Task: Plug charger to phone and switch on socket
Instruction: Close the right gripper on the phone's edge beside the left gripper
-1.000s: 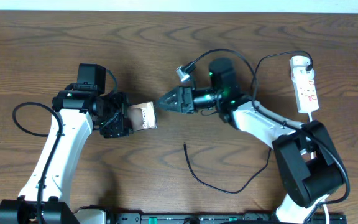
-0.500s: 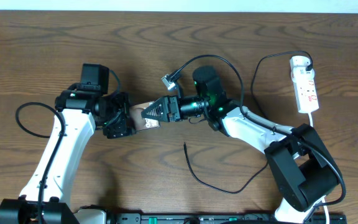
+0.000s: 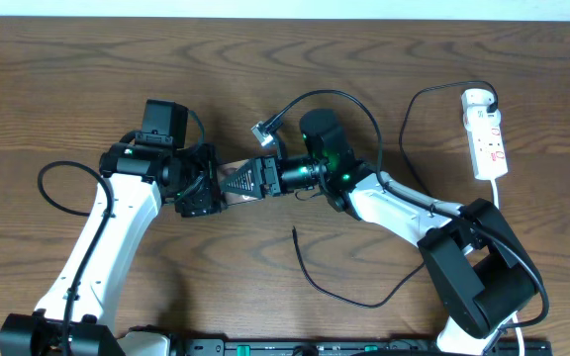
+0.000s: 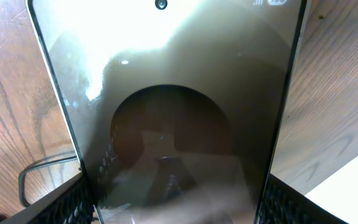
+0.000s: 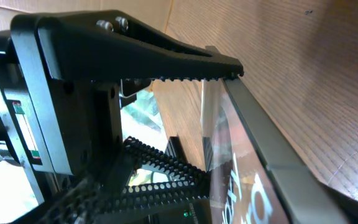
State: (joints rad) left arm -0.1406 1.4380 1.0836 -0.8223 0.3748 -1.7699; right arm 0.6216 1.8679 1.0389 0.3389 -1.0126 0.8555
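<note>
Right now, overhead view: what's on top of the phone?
The right gripper lies over the phone, jaws open astride it. The left gripper holds the phone. Overhead, most of the phone's face and its port are covered.

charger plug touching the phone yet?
Apart. Overhead shows the charger's free end lying on the table, with bare wood between it and the phone.

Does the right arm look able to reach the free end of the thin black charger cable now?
Probably yes. The thin black charger cable ends uncovered on the wooden table near the right gripper, but that gripper straddles the dark reflective phone held by the left gripper.
</note>
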